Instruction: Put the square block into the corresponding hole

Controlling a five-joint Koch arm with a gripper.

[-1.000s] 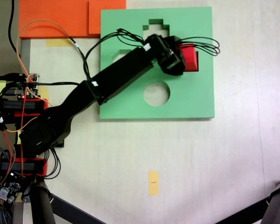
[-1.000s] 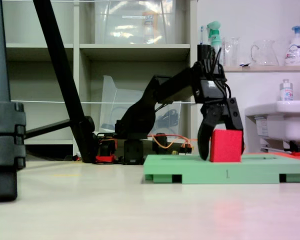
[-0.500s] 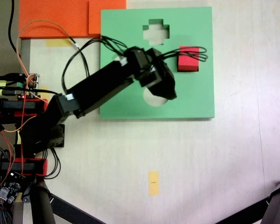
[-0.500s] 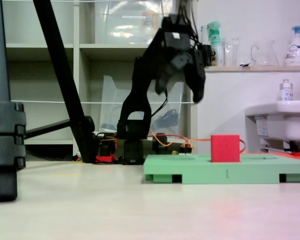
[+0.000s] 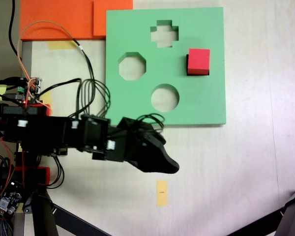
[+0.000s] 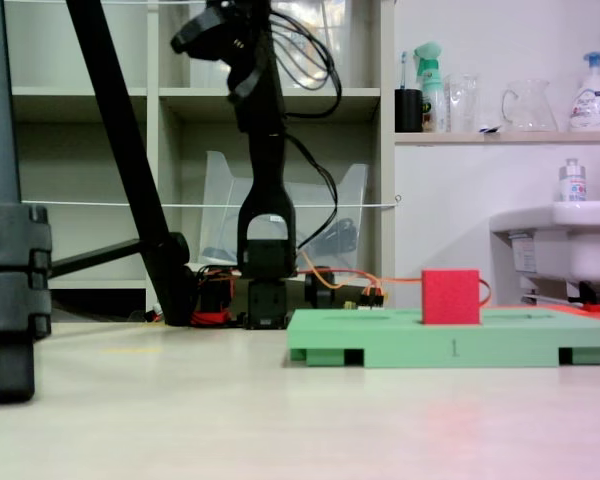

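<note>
From where I stand the black arm has swung clear: a second ago its gripper [image 5: 169,166] straddled the small bright red foam cube [image 5: 198,61], and now it hangs off the thick green foam board [image 5: 206,105], out past the board's 6 o'clock edge in the top-down fixed view, raised high near the shelf in the low fixed view [image 6: 185,38]. The cube was let go and stays at about 2 o'clock on the board. I judge the placing done or nearly so, the arm heading home.

Whether the claw is apart or together I cannot tell; from above its tip reads as one dark wedge, and side-on it is a dark lump against the shelving.

The square cutout [image 5: 188,65] is mostly hidden under the cube, just a dark sliver along its left and lower edges. Side-on the cube [image 6: 451,296] stands proud of the board [image 6: 380,345], so how deep it sits I can't say.
</note>
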